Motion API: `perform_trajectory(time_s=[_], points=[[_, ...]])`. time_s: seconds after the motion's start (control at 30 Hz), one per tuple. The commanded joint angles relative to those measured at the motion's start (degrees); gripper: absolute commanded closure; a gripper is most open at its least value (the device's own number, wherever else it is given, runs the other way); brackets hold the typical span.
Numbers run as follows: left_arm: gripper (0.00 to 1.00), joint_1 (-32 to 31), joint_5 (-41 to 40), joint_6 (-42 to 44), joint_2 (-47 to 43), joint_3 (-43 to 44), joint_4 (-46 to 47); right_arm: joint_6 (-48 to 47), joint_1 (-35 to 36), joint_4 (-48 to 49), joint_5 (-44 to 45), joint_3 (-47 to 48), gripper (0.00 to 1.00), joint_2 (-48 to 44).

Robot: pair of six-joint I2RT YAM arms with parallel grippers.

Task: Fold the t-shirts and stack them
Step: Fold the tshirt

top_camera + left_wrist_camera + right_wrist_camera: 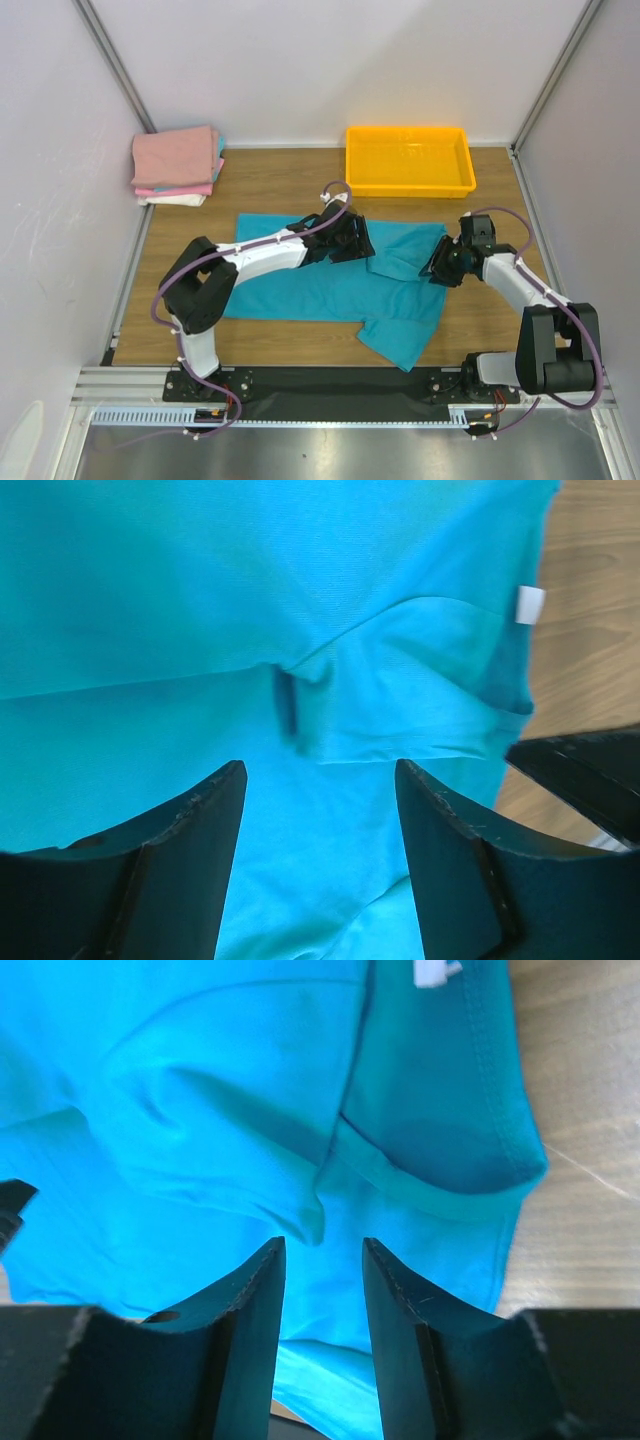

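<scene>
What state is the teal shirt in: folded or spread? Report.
Mostly spread: the teal shirt lies flat, only a flap near the collar turned over, one sleeve sticking out.

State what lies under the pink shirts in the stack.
A white folded shirt shows beneath the pink shirts, resting on the table; most of it is covered.

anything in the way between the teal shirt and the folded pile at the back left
Nothing visible: bare table lies between the teal t-shirt and the folded stack. The yellow tray sits back right, off that line. The left gripper and right gripper hang open over the shirt.
</scene>
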Motion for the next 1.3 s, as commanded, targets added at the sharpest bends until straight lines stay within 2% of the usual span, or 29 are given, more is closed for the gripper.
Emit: perform_trajectory(time_s=[0.0, 0.5, 0.67, 0.73, 1.03, 1.13, 1.27], points=[[0.33, 0.0, 3.5, 0.7, 0.8, -0.4, 5.1, 2.2, -0.3, 4.5, -1.9, 2.2, 0.59, 2.0], [0.34, -0.1, 9.8, -3.1, 6.9, -0.1, 9.5, 4.8, 0.6, 6.7, -2.5, -1.9, 0.57, 0.8], [0.39, 0.0, 10.8, -4.8, 7.6, -1.2, 11.0, 4.9, 1.3, 7.6, -1.8, -1.9, 0.58, 1.4], [0.46, 0.0, 11.4, -5.1, 8.0, -1.4, 12.5, 4.9, 1.3, 8.0, -2.0, -1.9, 0.59, 1.9], [0.83, -0.1, 10.9, -5.6, 6.5, -1.4, 11.7, 4.8, 1.9, 7.8, -3.1, -1.9, 0.92, 1.8], [0.9, -0.1, 9.7, -5.0, 4.7, -1.2, 9.6, 4.5, 1.9, 6.5, -3.1, -1.2, 1.0, 0.6], [0.93, 0.1, 9.0, -4.4, 1.7, -0.5, 7.5, 4.4, 1.7, 4.9, -2.9, -0.4, 1.0, -1.3]])
